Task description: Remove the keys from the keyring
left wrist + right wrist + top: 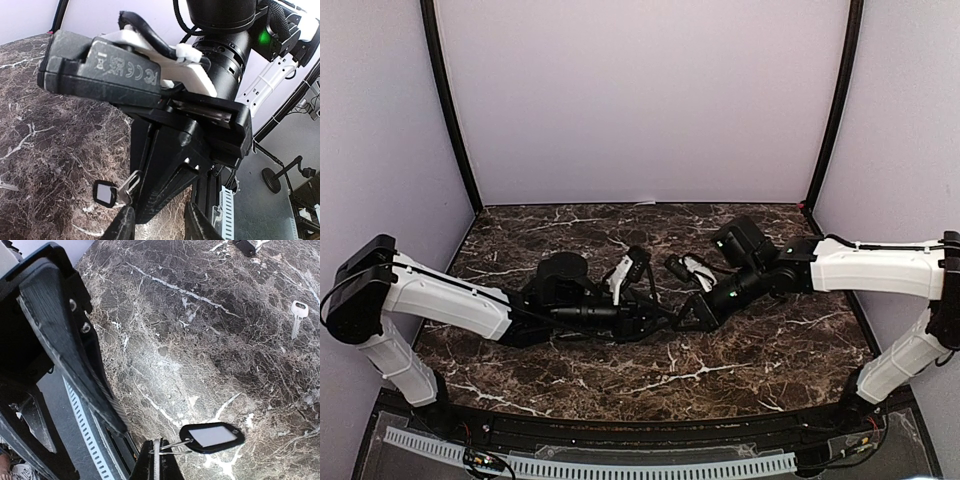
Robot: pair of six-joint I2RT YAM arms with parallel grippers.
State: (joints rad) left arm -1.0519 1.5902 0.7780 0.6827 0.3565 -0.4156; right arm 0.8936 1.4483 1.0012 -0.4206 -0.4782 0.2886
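We are reading the left arm first. In the left wrist view the left fingers (122, 226) are standing spread. The dark wedge of the right fingers (165, 170) is sitting in the gap between them.

The keyring (106, 193) is sitting at about 10 o'clock from that gap, touching or just beside the 9 o'clock finger. A silvery piece (131, 182), which we are judging to be a key, is leaning from the ring toward 1 o'clock against the wedge.

In the right wrist view the keyring is lying with its long axis along 9-to-3. The fob is pointing toward 3 and the wire loop toward 9, where it is running into a dark tip at the bottom edge. That tip is the right fingers, pressed together on the loop.

A loose key (297, 317) is resting on the desk (200, 340) at 1 o'clock from the fob, well apart, head toward 12.

We are judging the right arm nearer. The coming move is depending on one arm steadying the loop at 9 o'clock while the other is drawing the silvery piece along the wire, away from the fob.
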